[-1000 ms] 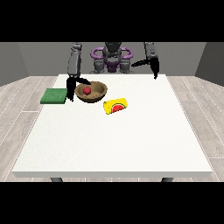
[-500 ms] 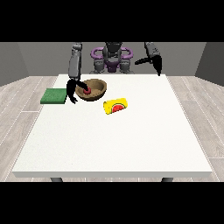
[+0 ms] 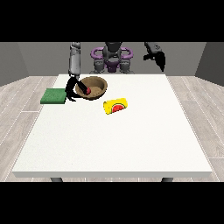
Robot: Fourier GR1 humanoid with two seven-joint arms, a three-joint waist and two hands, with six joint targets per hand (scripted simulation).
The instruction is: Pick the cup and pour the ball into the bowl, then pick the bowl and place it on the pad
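Observation:
A brown bowl (image 3: pixel 97 84) is tilted up off the table at the back left, with a red ball (image 3: pixel 88 90) inside near its left rim. The hand at the view's left (image 3: pixel 71 90) is shut on the bowl's left rim. A yellow cup (image 3: pixel 115 106) with a red mark on its side lies on its side just right of and in front of the bowl. A green pad (image 3: pixel 53 96) lies flat at the table's left edge, just left of that hand. The hand at the view's right (image 3: pixel 158 58) hangs in the air, high above the table's back right.
The white table (image 3: pixel 113 144) stretches wide toward the camera. The robot's torso (image 3: pixel 112 57) stands behind the back edge. Grey floor surrounds the table.
The hand at the view's left has closed on the bowl's rim and tipped the bowl up. The hand at the view's right has risen higher and further right.

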